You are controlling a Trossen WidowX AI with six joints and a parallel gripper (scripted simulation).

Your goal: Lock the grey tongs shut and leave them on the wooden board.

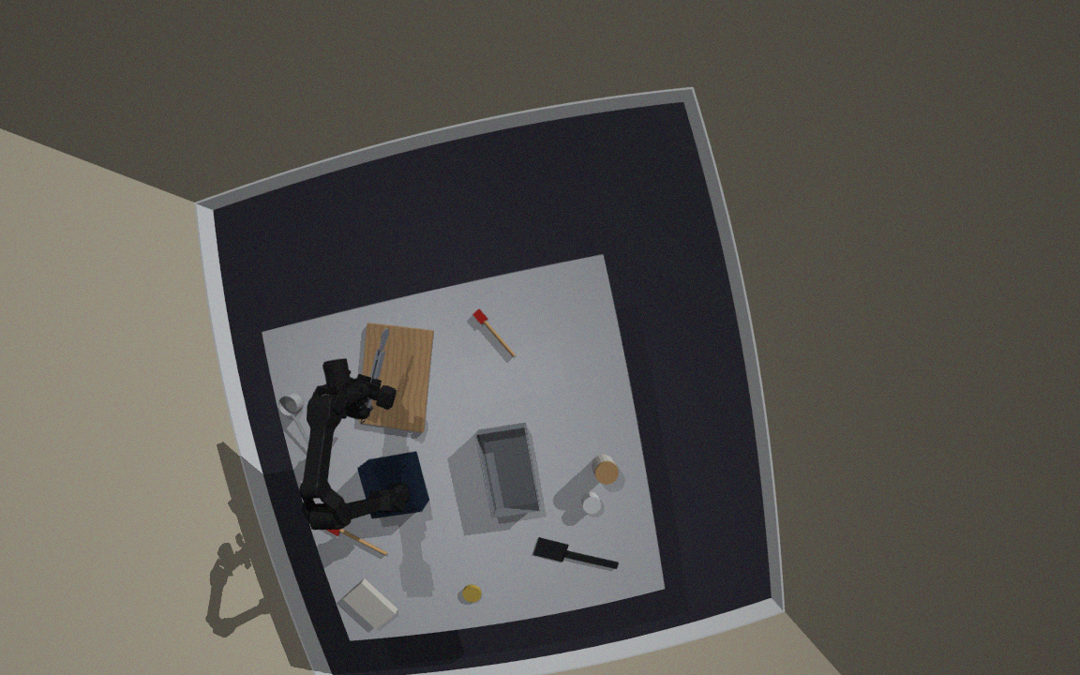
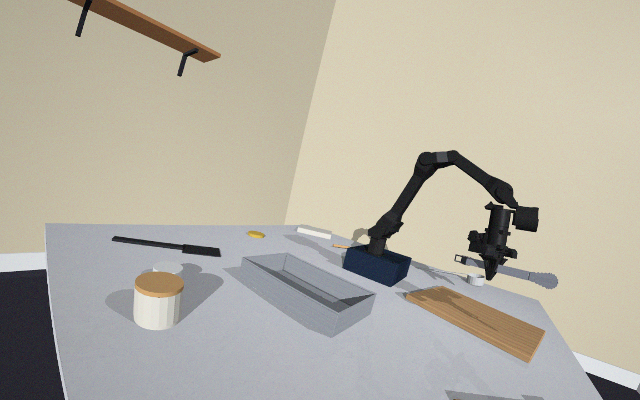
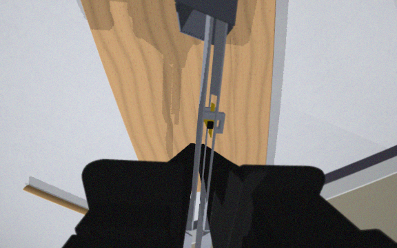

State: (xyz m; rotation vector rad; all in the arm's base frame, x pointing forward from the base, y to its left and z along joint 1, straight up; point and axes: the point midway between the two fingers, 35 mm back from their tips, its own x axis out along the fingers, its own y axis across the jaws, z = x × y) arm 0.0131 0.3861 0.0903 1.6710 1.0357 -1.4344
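The grey tongs (image 2: 509, 271) are in my gripper (image 2: 490, 272), with their arms squeezed close together. They hang roughly level in the air, scalloped tips to the right in the exterior view. From above, the tongs (image 1: 378, 353) and the gripper (image 1: 377, 393) are over the left part of the wooden board (image 1: 397, 377). In the wrist view the tongs (image 3: 211, 86) run up from between my fingers, with the board (image 3: 185, 79) beneath them, and a small yellow piece shows between the arms. The roasting tin (image 2: 307, 290) stands empty in the middle of the table.
The arm's navy base block (image 2: 376, 265) is beside the board (image 2: 476, 318). A small white ring (image 2: 475, 279) lies behind the gripper. A lidded canister (image 2: 158, 300), a black spatula (image 2: 165, 245), a yellow disc (image 2: 256, 234), a white block (image 2: 314, 231) and a red-tipped tool (image 1: 491, 331) lie around.
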